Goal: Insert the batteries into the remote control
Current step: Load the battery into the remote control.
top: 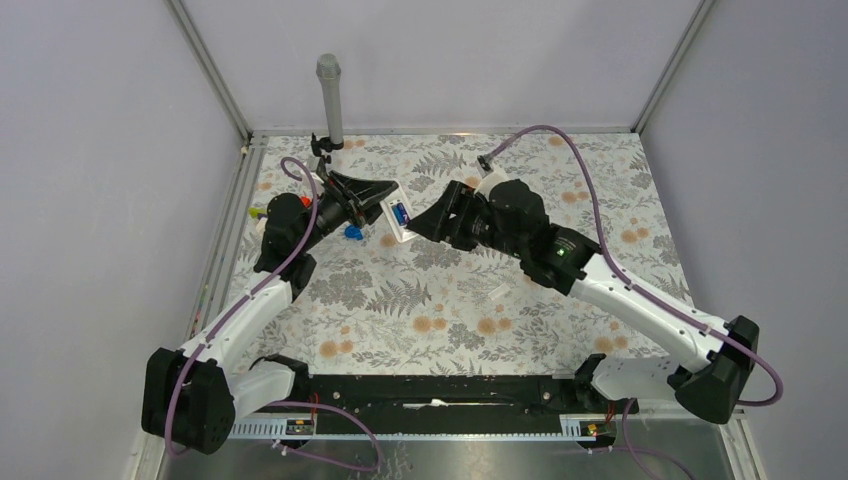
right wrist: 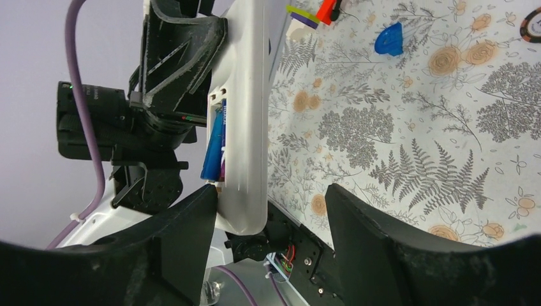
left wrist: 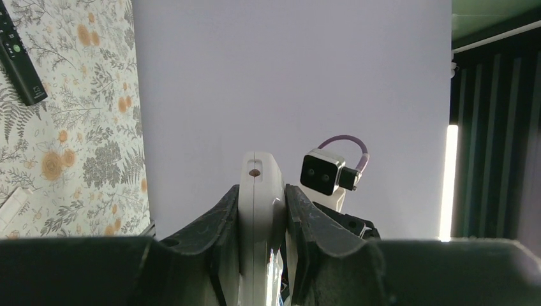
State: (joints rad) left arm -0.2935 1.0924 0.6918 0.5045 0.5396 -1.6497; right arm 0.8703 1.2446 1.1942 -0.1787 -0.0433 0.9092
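Counter (top: 450,330): floral sheet; both arms meet above its far middle, the left one coming from 8 o'clock and the right one from 4 o'clock in the overhead view

Remote control (right wrist: 247,76): white, lifted off the counter and held roughly flat; in the right wrist view its long axis runs from 12 to 6 o'clock, with the open compartment facing 9 o'clock

Left claw (left wrist: 261,191): clenched on the remote control, one finger on each broad face; this arm carries it

Right claw (right wrist: 271,191): released, its fingers spread wide; the lower end of the remote control stands in the gap, hard by the 9 o'clock finger and well apart from the other

Batteries (right wrist: 214,146): two slim blue cylinders lying in the compartment along the long axis; their near ends sit at 11 o'clock from the right claw, just beside its finger; whether they are fully seated I cannot tell

Key relation: any further push would likely go along that axis toward 12 o'clock; the right arm is the free one

Views: the right wrist and overhead views show the compartment clearly; the left wrist view shows only the narrow end of the remote control, plus a black remote (left wrist: 19,57) lying on the counter at 10 o'clock

Loose bits: a blue piece (right wrist: 389,39) and an orange-red piece (right wrist: 327,9) lie on the counter at 1 o'clock in the right wrist view
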